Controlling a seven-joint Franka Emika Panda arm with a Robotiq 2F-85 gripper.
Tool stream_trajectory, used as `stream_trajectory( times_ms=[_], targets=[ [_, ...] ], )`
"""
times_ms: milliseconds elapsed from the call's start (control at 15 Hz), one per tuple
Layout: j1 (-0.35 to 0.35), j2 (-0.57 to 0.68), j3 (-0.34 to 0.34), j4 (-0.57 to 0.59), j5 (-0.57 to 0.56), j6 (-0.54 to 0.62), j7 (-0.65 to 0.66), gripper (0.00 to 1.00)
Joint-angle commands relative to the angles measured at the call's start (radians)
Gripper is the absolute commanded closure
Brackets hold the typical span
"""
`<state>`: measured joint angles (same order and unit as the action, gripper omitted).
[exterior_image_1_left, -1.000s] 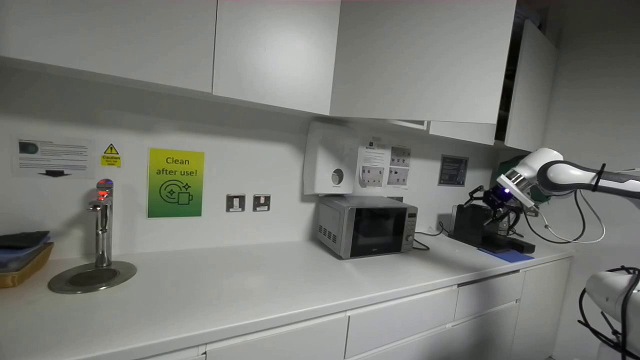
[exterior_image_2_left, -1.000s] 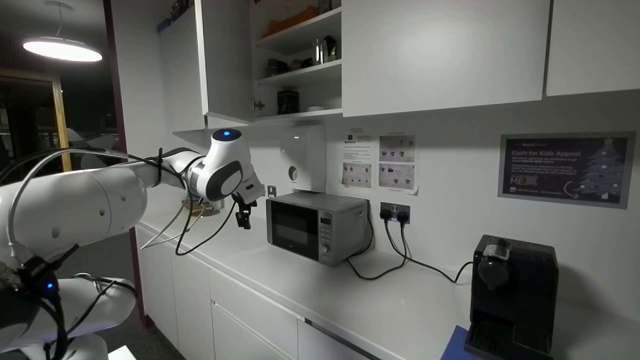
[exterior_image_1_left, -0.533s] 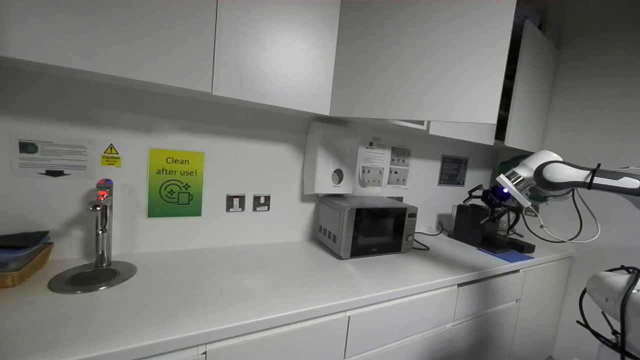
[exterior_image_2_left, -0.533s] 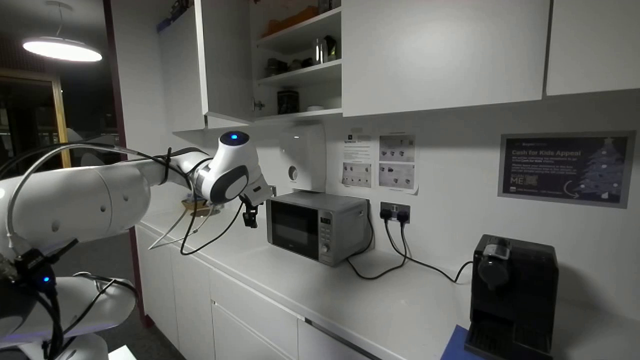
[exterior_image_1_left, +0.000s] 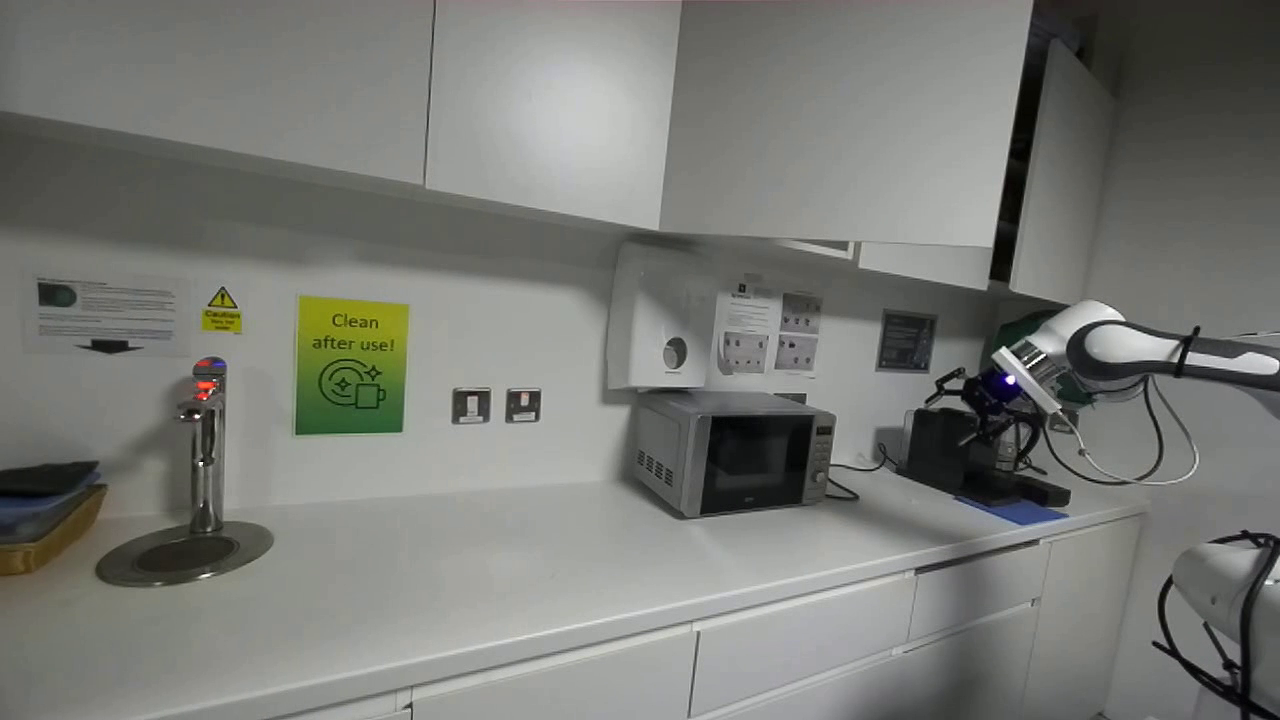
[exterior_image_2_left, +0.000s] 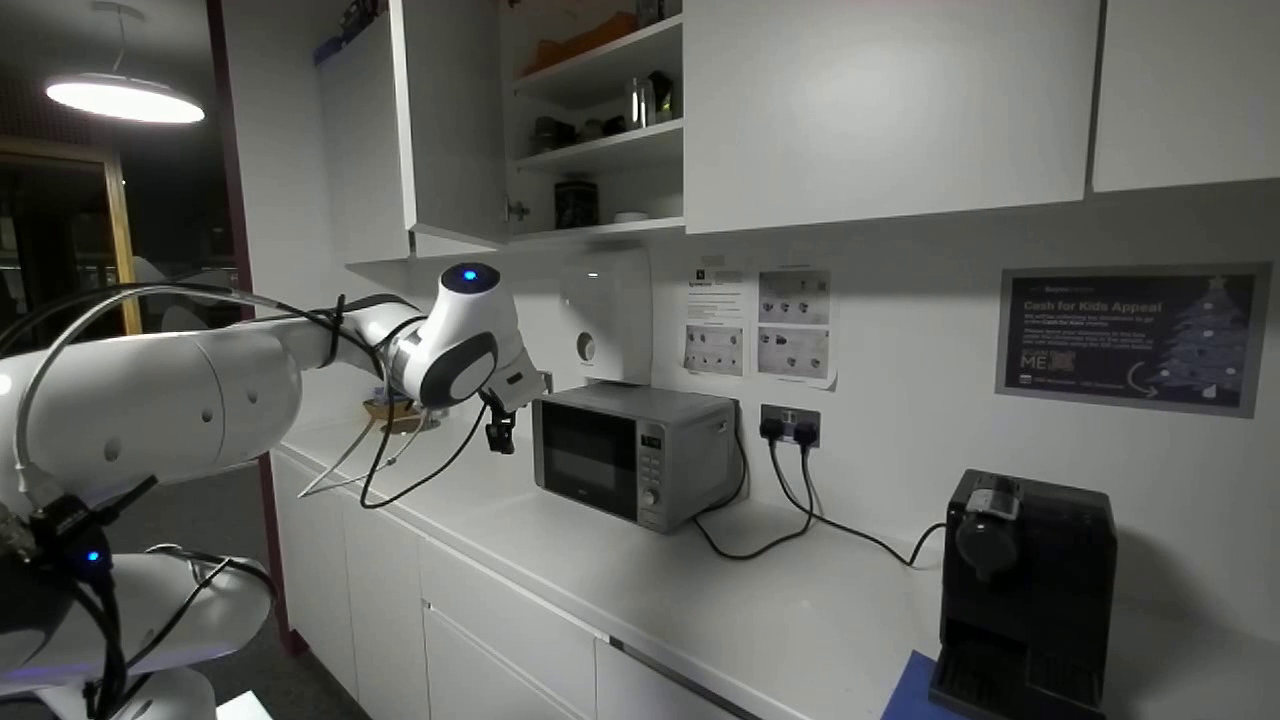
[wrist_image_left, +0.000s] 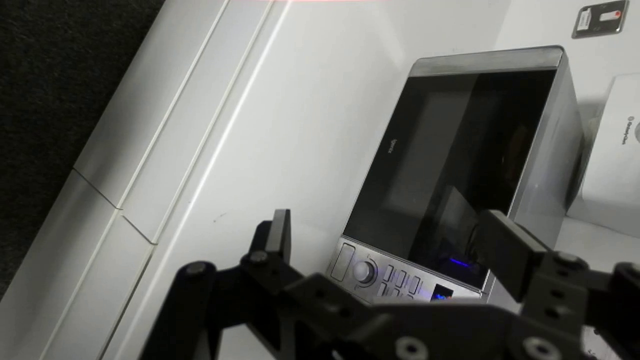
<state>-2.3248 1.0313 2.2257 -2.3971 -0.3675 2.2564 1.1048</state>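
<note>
- Shifted since a second ago: gripper (exterior_image_2_left: 502, 443), slightly nearer the microwave (exterior_image_2_left: 637, 455) in an exterior view; microwave unmoved.
- Gripper: fingers (wrist_image_left: 279, 232) spread wide, nothing between them.
- Microwave: on the counter (wrist_image_left: 310, 125), just beside the gripper; door (wrist_image_left: 445, 165) shut; no contact evident.
- Hazard: a fingertip could knock the dial (wrist_image_left: 364, 272) or scrape the door, should the gripper swing too far.
- Farther off: coffee machine (exterior_image_2_left: 1030, 590), blue mat (exterior_image_2_left: 915, 690) at its foot.
- Overhead: wall cabinet (exterior_image_2_left: 455, 130), standing open.
</note>
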Motion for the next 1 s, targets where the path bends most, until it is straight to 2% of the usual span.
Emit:
stream_trajectory(
  times_ms=[0,533,933],
  targets=[
    [-0.051,-0.061,0.023,-0.002,0.062,0.040,-0.047,0.00],
    [-0.060,-0.156,-0.015,0.072,0.067,0.119,-0.102,0.00],
    [-0.035,-0.225,-0.068,0.125,0.139,0.167,-0.197,0.00]
  ],
)
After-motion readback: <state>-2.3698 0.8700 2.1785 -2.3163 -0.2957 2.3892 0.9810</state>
